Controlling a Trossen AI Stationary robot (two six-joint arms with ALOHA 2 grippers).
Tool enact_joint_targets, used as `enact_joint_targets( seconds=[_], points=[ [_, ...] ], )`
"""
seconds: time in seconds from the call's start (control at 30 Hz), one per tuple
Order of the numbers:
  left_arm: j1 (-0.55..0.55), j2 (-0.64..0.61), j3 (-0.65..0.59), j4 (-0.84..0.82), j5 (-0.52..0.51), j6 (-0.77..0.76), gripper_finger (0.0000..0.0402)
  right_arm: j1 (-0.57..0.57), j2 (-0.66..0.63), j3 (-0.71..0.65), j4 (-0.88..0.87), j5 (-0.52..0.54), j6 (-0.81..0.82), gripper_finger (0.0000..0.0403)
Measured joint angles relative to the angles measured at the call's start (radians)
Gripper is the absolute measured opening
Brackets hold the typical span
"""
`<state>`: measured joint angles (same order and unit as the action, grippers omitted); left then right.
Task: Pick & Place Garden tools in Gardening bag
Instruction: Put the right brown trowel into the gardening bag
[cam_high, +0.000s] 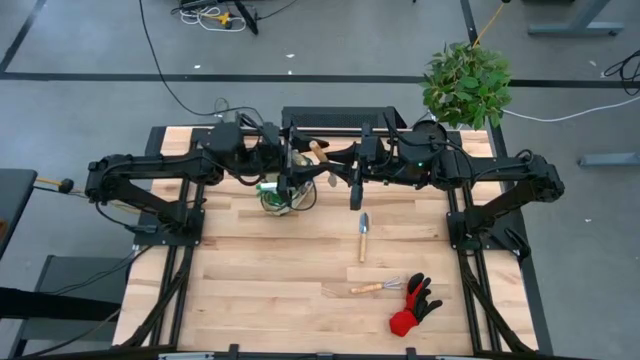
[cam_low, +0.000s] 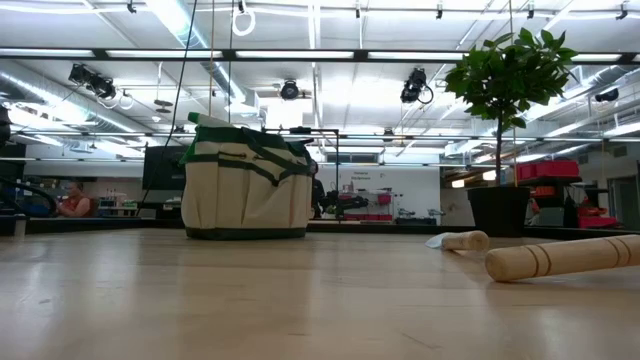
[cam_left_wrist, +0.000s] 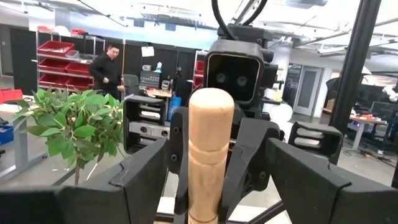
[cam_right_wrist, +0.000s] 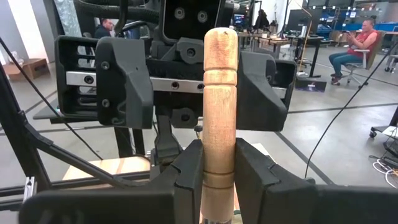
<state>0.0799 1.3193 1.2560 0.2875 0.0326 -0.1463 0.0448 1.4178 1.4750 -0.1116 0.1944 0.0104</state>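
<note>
My right gripper (cam_right_wrist: 217, 180) is shut on a wooden-handled tool (cam_high: 318, 152), held in the air over the table's far middle. My left gripper (cam_left_wrist: 211, 186) faces it, open, with one finger (cam_right_wrist: 124, 74) on each side of the handle's free end (cam_right_wrist: 221, 37) and touching nothing. The tool's metal part shows just below my right gripper's fingers. The tan bag (cam_high: 280, 196) with green trim stands on its base under my left arm and shows in the low view (cam_low: 245, 185) with green things in it. A trowel (cam_high: 363, 236), a wooden-handled tool (cam_high: 378, 287) and a red-and-black glove (cam_high: 413, 305) lie flat on the table. My right gripper pinches the wooden handle's lower part (cam_right_wrist: 216, 168) between its two fingers (cam_right_wrist: 186, 180). The handle's free end reaches out past the fingertips toward my left gripper. The tool is lifted clear of the table.
A leafy potted plant (cam_high: 465, 85) stands at the table's far right corner, with its dark pot showing in the low view (cam_low: 500, 210). Two wooden handles (cam_low: 565, 257) lie in the low view's right. Bare wood lies at the near left (cam_high: 250, 290). People show in the room behind.
</note>
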Motion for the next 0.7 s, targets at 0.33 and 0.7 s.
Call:
enact_joint_targets(
  seconds=[0.33, 0.7],
  points=[
    [0.000, 0.000, 0.000, 0.002, 0.000, 0.002, 0.0231, 0.000, 0.000, 0.000, 0.000, 0.000, -0.001, 0.0066],
    [0.000, -0.001, 0.000, 0.016, -0.001, 0.004, 0.0158, 0.000, 0.000, 0.000, -0.001, 0.000, -0.003, 0.0066]
  ],
)
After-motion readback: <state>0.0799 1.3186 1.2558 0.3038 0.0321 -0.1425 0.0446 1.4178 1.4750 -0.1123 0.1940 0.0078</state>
